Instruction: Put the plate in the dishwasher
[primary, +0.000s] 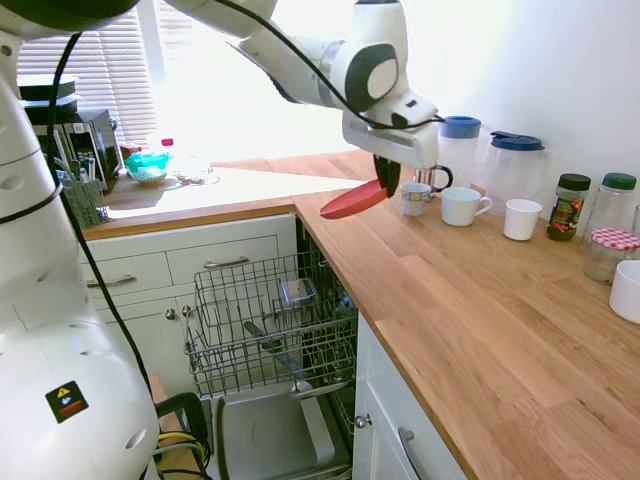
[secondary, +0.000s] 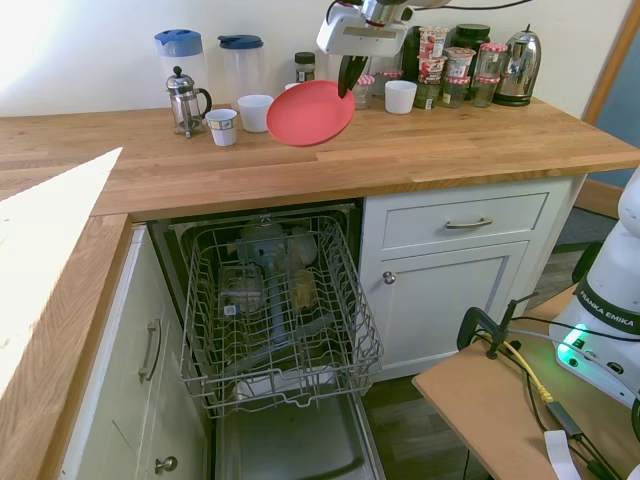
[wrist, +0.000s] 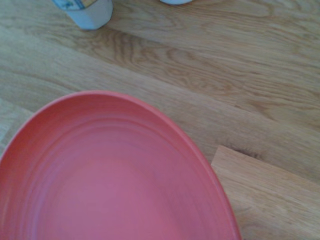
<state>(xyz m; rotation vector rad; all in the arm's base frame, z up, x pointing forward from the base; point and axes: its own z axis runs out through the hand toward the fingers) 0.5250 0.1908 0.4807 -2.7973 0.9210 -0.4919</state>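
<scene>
Down below and nearest, the dishwasher (secondary: 275, 310) stands open with its wire rack (primary: 270, 325) pulled out under the counter's edge, ready to take what I carry. Higher up, my gripper (secondary: 345, 80) pinches the plate (secondary: 310, 113) by its rim, so it hangs tilted in the air above the wooden counter (primary: 480, 300), clear of the surface. Beyond it, the white mugs (primary: 465, 206) and jugs (primary: 515, 165) line the wall, well apart from my load.
</scene>
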